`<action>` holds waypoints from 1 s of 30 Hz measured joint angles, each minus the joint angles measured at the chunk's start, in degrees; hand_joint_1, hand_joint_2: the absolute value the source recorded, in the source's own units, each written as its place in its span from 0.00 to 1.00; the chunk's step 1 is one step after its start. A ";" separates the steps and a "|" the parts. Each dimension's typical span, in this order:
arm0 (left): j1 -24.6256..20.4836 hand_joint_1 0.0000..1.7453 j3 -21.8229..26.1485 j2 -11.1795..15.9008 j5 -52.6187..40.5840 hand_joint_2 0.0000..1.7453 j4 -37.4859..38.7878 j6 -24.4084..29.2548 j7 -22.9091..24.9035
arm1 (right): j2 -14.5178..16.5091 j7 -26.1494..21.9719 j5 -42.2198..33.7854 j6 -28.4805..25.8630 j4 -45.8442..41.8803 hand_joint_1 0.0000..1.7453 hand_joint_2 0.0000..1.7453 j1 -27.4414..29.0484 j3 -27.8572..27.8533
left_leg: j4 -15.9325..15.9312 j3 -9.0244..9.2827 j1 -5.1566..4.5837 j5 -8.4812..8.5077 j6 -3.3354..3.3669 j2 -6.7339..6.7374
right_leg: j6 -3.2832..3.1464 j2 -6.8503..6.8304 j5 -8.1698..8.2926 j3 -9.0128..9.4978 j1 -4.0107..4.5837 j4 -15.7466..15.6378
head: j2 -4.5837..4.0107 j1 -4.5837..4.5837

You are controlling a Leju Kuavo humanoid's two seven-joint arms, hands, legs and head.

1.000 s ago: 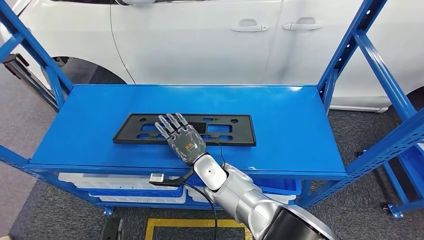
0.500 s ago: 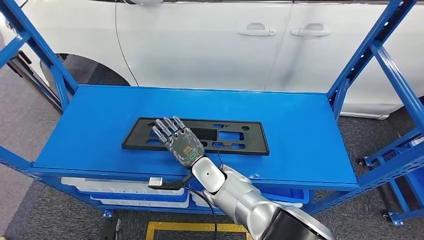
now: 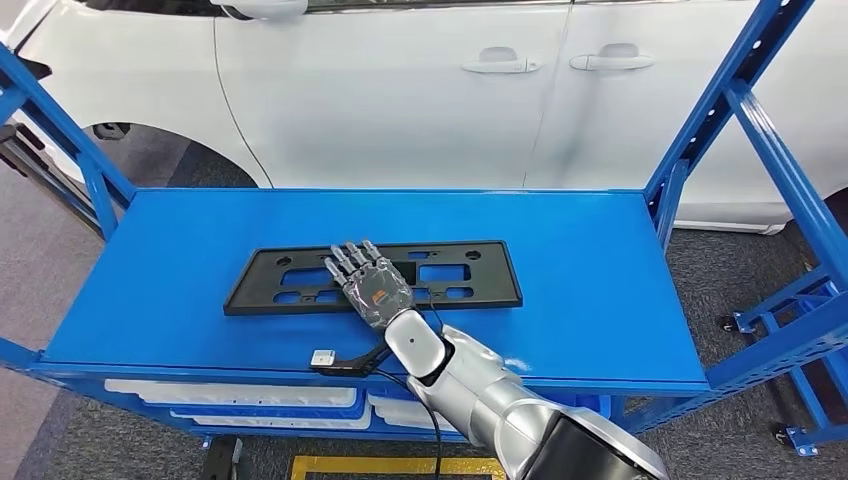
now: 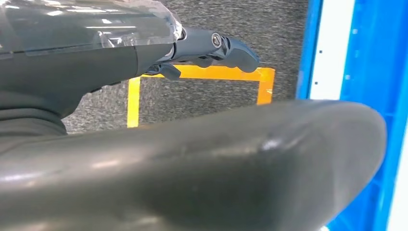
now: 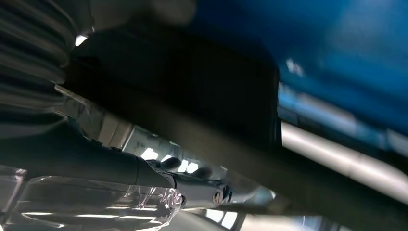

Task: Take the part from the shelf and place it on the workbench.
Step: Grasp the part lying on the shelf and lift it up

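Part (image 3: 440, 275): flat black plate with cut-outs, lying flat on the blue shelf (image 3: 600, 290), near its middle. It runs well out past our fingers (image 3: 350, 256) to both sides, longer side beyond the little-finger side. Our right hand (image 3: 370, 283) lies over the part's near edge, palm down, fingers stretched forward and slightly apart across the plate. They look to be resting on it or just above; we cannot tell from the head view if there is contact. Nothing is gripped; the part is not lifted. Right wrist view is dark and blurred, no help on the grip. Left hand (image 4: 211, 45) hangs by the body over the floor with its yellow tape (image 4: 202, 73); its fingers are stretched open. Beyond the fingertips, past the shelf's far edge, stands a white car (image 3: 400, 90).

We judge the step as reach and grasp, carry not begun. Next move calls for fingers curling over the near edge, thumb under, then a level lift.
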 joint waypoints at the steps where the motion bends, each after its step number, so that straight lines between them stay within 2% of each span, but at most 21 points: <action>1: -0.02 0.00 0.09 0.00 -0.01 0.00 0.00 0.14 0.01 | 0.35 -0.16 -0.04 3.72 0.01 1.00 1.00 -0.44 0.00 | -4.29 1.81 -0.05 2.30 0.29 0.01 | 0.10 0.07 -0.25 0.45 0.01 -0.05 | 0.00 0.00; 2: -0.07 0.00 0.18 0.00 -0.02 0.00 0.00 0.32 0.04 | 0.74 -0.30 -0.08 7.53 0.00 1.00 1.00 -0.90 0.00 | -8.02 3.49 -0.21 3.85 0.63 0.01 | 0.27 0.12 -0.46 0.81 0.10 -0.09 | 0.00 0.00; 4: -0.15 0.00 0.34 0.00 -0.06 0.00 0.00 0.67 0.13 | 1.20 -0.37 -0.13 12.86 -0.16 1.00 1.00 -1.68 0.00 | -11.70 5.27 -0.54 4.64 1.25 0.01 | 0.78 0.16 -0.64 1.13 0.20 -0.22 | -0.01 0.00; 7: -0.14 0.00 0.65 -0.06 -0.14 0.00 0.00 1.02 0.23 | 1.34 -0.29 -0.28 16.45 -0.88 1.00 1.00 -2.60 -0.01 | -12.53 5.83 -0.47 4.71 2.12 0.04 | 1.73 0.09 -0.82 1.32 0.28 -0.29 | -0.01 0.01; 8: -0.18 0.00 0.76 -0.09 -0.16 0.00 0.00 1.08 0.25 | 1.34 -0.31 -0.35 17.02 -1.04 1.00 1.00 -2.70 -0.02 | -12.94 6.06 -0.32 4.91 2.47 0.12 | 2.00 -0.02 -1.56 0.96 0.29 0.71 | 0.00 0.01; 9: -0.23 0.00 0.84 -0.13 -0.19 0.00 0.00 1.13 0.26 | 1.33 -0.31 -0.46 17.33 -1.13 1.00 1.00 -2.67 -0.02 | -13.32 6.22 -0.16 5.10 2.77 0.21 | 2.23 -0.13 -2.91 0.00 0.26 2.86 | 0.00 0.02; 11: -0.23 0.00 1.03 -0.18 -0.22 0.00 0.00 1.18 0.29 | 1.30 -0.36 -0.76 17.55 -1.17 1.00 1.00 -2.47 -0.02 | -13.48 6.11 -0.18 5.20 3.09 0.35 | 2.52 -0.28 -6.66 -3.62 0.05 10.25 | -0.01 0.01; 12: -0.16 0.00 1.13 -0.21 -0.23 0.00 0.00 1.19 0.31 | 1.29 -0.34 -0.91 17.51 -1.18 1.00 1.00 -2.40 -0.02 | -13.42 6.01 -0.19 5.20 3.12 0.40 | 2.65 -0.30 -8.01 -5.51 -0.03 13.89 | -0.01 0.01; 13: -0.09 0.00 1.21 -0.25 -0.24 0.00 0.00 1.19 0.32 | 1.28 -0.34 -1.05 17.40 -1.19 1.00 1.00 -2.37 -0.02 | -13.35 5.96 -0.19 5.18 3.10 0.45 | 2.76 -0.32 -8.34 -6.67 -0.10 16.03 | 0.00 0.01; 14: -0.04 0.00 1.26 -0.31 -0.26 0.00 0.00 1.19 0.31 | 1.28 -0.32 -1.16 17.15 -1.20 1.00 1.00 -2.36 -0.02 | -13.22 5.94 -0.18 5.13 3.04 0.46 | 2.84 -0.35 -7.54 -6.77 -0.18 16.05 | 0.00 0.01; 15: -0.02 0.00 1.28 -0.36 -0.29 0.00 0.00 1.19 0.25 | 1.28 -0.30 -1.26 16.79 -1.21 1.00 1.00 -2.36 -0.02 | -13.04 5.95 -0.15 5.05 2.93 0.45 | 2.87 -0.37 -5.83 -5.80 -0.30 13.87 | -0.01 0.01; 16: -0.02 0.00 1.30 -0.40 -0.40 0.00 0.00 1.18 0.11 | 1.28 -0.27 -1.41 16.35 -1.24 1.00 1.00 -2.37 -0.02 | -12.75 5.94 -0.13 4.88 2.73 0.40 | 2.85 -0.39 -3.56 -3.86 -0.43 9.82 | -0.01 0.01; 17: -0.04 0.00 1.31 -0.44 -0.57 0.00 0.00 1.18 -0.16 | 1.28 -0.25 -1.62 15.84 -1.27 1.00 1.00 -2.38 -0.02 | -12.36 5.82 -0.21 4.66 2.45 0.33 | 2.75 -0.38 -2.01 -2.00 -0.45 5.88 | -0.01 0.01; 19: -0.07 0.00 1.32 -0.46 -1.07 0.00 0.00 1.21 -1.13 | 1.30 -0.25 -2.10 14.79 -1.47 1.00 1.00 -2.37 -0.03 | -11.69 5.43 -0.38 4.34 1.82 0.17 | 2.25 -0.32 -0.57 0.06 -0.39 1.06 | 0.00 0.01; 22: -0.01 0.00 1.32 -0.46 -1.43 0.75 0.00 1.23 -3.14 | 1.31 -0.27 -2.69 13.53 -1.97 1.00 1.00 -2.35 -0.25 | -11.54 5.14 -0.22 4.26 0.96 0.06 | 1.24 -0.34 -0.55 -0.06 -0.21 0.65 | 0.00 0.00; 23: 0.02 0.00 1.32 -0.46 -1.51 1.00 0.00 1.22 -3.75 | 1.32 -0.28 -2.92 13.13 -2.18 1.00 1.00 -2.34 -0.44 | -10.91 4.85 -0.14 3.72 0.69 0.07 | 0.91 -0.40 -0.46 -0.05 -0.29 0.56 | 0.00 0.00; 25: 0.05 0.00 1.31 -0.47 -1.79 1.00 0.00 1.38 -4.50 | 1.33 -0.30 -3.33 12.14 -2.67 1.00 1.00 -2.32 -0.91 | -6.25 2.75 0.00 0.93 0.15 0.11 | 0.42 -0.49 -0.33 -0.06 -0.46 0.43 | -0.01 0.00; 27: 0.11 0.00 1.33 -0.48 -1.93 1.00 0.00 1.69 -4.80 | 1.33 -0.33 -3.57 11.33 -3.08 1.00 1.00 -2.17 -1.37 | 1.79 -0.95 0.07 -2.55 -0.22 0.14 | 0.18 -0.47 -0.37 -0.11 -0.35 0.44 | -0.01 0.00; 28: 0.15 0.00 1.39 -0.48 -1.88 1.00 0.00 1.84 -4.82 | 1.33 -0.35 -3.76 11.07 -3.30 1.00 1.00 -2.02 -1.58 | 4.70 -2.39 0.08 -3.29 -0.29 0.14 | 0.13 -0.45 -0.41 -0.10 -0.29 0.46 | -0.01 0.00; 29: 0.19 0.00 1.48 -0.48 -1.82 1.00 0.00 2.00 -4.70 | 1.33 -0.36 -4.01 10.83 -3.57 1.00 1.00 -1.87 -1.84 | 5.46 -2.90 0.07 -2.89 -0.24 0.14 | 0.11 -0.41 -0.46 -0.05 -0.23 0.47 | -0.01 0.00; 30: 0.20 0.00 1.58 -0.47 -1.78 1.00 0.00 2.14 -4.40 | 1.33 -0.39 -4.34 10.54 -3.93 1.00 1.00 -1.78 -2.13 | 3.80 -2.28 0.07 -1.40 -0.08 0.14 | 0.12 -0.36 -0.54 0.04 -0.18 0.48 | 0.00 0.00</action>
